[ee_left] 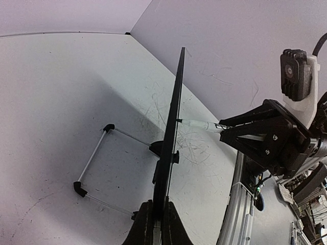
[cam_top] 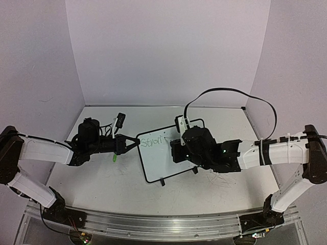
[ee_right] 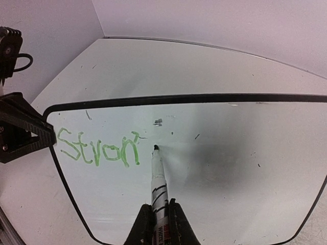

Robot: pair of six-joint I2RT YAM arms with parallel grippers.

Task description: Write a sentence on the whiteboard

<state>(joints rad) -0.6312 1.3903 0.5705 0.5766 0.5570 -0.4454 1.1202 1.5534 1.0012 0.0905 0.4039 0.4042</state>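
1. While the left gripper (cam_top: 134, 143) clamps the whiteboard (cam_top: 159, 162) by its left edge, mid-table (cam_top: 102, 178), the right gripper (ee_right: 158, 227) pinches a marker (ee_right: 158, 178).
2. The green sentence (ee_right: 97, 149) reads only "Stron"; the tip sits just right of it.
3. The next letter wants light, even pressure, close spacing and a firmly braced board.

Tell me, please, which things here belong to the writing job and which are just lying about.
Part of the job: the whiteboard, held by the left gripper; the marker in the right gripper; the green writing, "Stron" so far.

Lying about: a small green piece near the left gripper, possibly a cap; grey scuff marks on the table.
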